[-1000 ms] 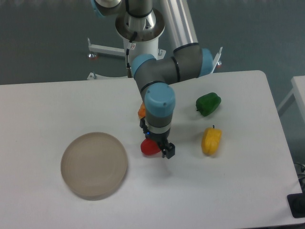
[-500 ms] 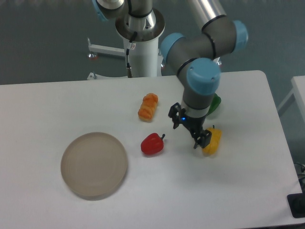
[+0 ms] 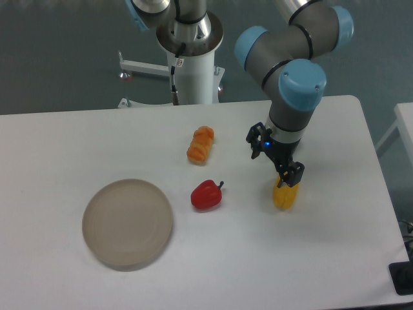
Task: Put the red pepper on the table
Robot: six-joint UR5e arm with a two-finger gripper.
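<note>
already the red pepper [image 3: 206,195] lies free on the table [image 3: 335,258], well left of the gripper [image 3: 277,161], whose fingers stand apart over the yellow pepper [image 3: 284,196].

My single grey-and-blue jointed arm is reaching out from its white pedestal toward the right side.

I am seeing the elbow folding high at the top edge, the blue-capped wrist pointing steeply down, and the black two-finger gripper [image 3: 279,163] hanging low beneath it with a small blue light glowing on its body. Its jaws are looking parted, fingers angling down and to the right.
</note>
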